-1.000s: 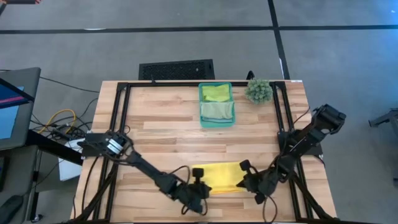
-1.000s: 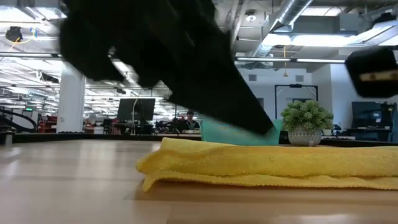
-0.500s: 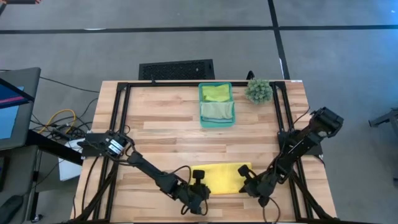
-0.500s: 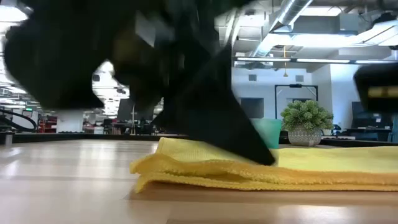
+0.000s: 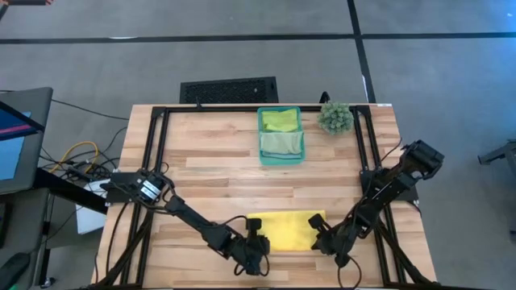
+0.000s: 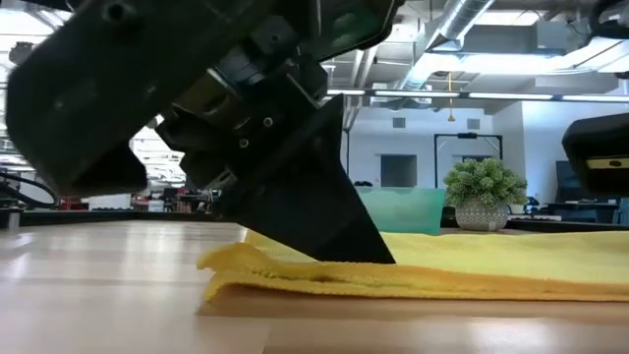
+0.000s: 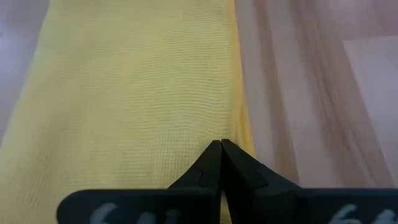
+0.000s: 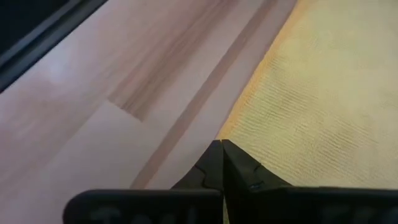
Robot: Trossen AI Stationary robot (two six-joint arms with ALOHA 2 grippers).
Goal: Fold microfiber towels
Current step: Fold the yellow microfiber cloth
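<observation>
Table (image 5: pixel 210 153): we see a big wooden top filling the middle of the high view.
Hard to see: in the low view the left arm's dark bulk hides much of the room, and the right arm is cut off at the right edge. We cannot see where the fingertips meet the cloth in the high view.
Yellow towel (image 5: pixel 287 229): it lies folded and flat at the lower middle of the high view, between the two pincers.
Teal bin (image 5: pixel 280 154): at the upper middle, well apart from the yellow towel. A lime green towel (image 5: pixel 280 120) and a pale green towel (image 5: pixel 281 143) lie in it.
Left gripper (image 5: pixel 257 240): its fingers are pressed together, tips down on the towel's left end.
Right gripper (image 5: pixel 318 238): its fingers are pressed together too, at the towel's right edge. We cannot tell if it pinches the cloth.
Plant (image 5: pixel 335 118): small, just right of the bin.
</observation>
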